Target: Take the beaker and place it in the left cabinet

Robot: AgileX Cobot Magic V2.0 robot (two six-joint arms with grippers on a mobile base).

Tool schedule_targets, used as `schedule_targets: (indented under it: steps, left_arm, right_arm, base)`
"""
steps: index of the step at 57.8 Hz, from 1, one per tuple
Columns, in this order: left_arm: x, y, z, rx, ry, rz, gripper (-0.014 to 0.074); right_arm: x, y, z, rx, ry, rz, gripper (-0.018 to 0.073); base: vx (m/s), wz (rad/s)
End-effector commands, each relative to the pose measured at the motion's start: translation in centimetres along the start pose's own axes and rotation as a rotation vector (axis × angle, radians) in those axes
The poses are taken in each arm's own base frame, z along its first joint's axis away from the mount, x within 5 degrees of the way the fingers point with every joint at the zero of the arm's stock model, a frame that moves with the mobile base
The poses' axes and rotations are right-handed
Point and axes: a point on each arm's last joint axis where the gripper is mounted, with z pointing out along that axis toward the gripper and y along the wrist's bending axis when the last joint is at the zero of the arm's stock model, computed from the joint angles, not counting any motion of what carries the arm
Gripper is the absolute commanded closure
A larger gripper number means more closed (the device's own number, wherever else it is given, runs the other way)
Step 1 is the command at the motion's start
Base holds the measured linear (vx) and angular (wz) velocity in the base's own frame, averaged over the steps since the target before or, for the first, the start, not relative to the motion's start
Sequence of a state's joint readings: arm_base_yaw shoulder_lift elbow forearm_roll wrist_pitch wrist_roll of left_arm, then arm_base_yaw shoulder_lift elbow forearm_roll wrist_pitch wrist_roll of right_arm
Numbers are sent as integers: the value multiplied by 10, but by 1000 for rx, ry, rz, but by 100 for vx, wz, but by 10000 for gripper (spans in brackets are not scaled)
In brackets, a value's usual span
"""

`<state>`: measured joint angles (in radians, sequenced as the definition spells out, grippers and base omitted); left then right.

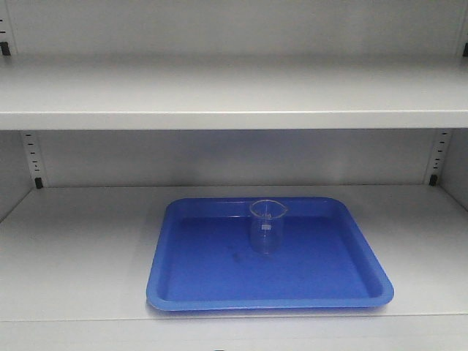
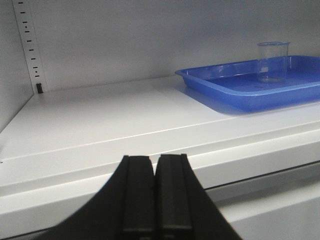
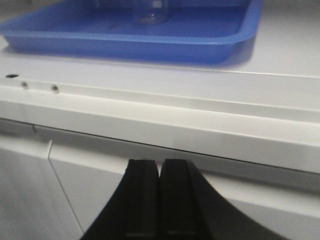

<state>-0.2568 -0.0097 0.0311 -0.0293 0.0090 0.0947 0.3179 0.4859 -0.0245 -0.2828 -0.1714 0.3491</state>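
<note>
Smooth grey metal cabinet [image 1: 80, 248] holds a blue tray [image 1: 190, 292]; the glass beaker [image 1: 267, 227] stands upright there, ahead of both pressed-together grippers [image 2: 155, 200] [image 3: 160, 200].

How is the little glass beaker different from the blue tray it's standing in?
The beaker is clear glass, the blue tray opaque. The beaker is a small upright cylinder with a pour spout, the tray a wide, flat, shallow rectangle with rounded corners. The beaker stands in the tray, while the tray lies on the cabinet shelf. Both appear empty.

clear beaker [image 1: 267, 225], blue tray [image 1: 168, 285], pale grey cabinet [image 1: 73, 248].
</note>
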Motion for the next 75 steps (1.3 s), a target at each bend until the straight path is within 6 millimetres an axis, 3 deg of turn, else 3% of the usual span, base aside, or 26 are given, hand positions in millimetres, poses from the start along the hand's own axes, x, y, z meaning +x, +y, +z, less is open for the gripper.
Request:
schedule_targets:
  steps: [1, 10, 21, 34, 45, 57, 75]
  left_arm:
    - [-3, 0, -1, -4, -87, -11, 595]
    - [-3, 0, -1, -4, -87, -11, 595]
    - [-3, 0, -1, -4, -87, -11, 595]
    - [-3, 0, -1, -4, -87, -11, 595]
    - [-3, 0, -1, -4, -87, -11, 595]
    - [-3, 0, -1, -4, -87, -11, 595]
    - [-3, 0, -1, -4, -87, -11, 595]
  right_arm:
    - [-13, -6, -14, 58, -202, 133, 565]
    - [-12, -16, -34, 212, -286, 151, 565]
    - [4, -19, -46, 310, -208, 155, 565]
    - [21, -21, -43, 330, -127, 40, 565]
    - [14, -19, -44, 322, -184, -75, 565]
    - [1, -16, -47, 299, -339, -78, 565]
    - [0, -16, -47, 297, -352, -82, 565]
  base:
    - [0, 0]
    - [0, 0]
    - [0, 0]
    - [0, 0]
    - [0, 0]
    - [0, 0]
    - [0, 0]
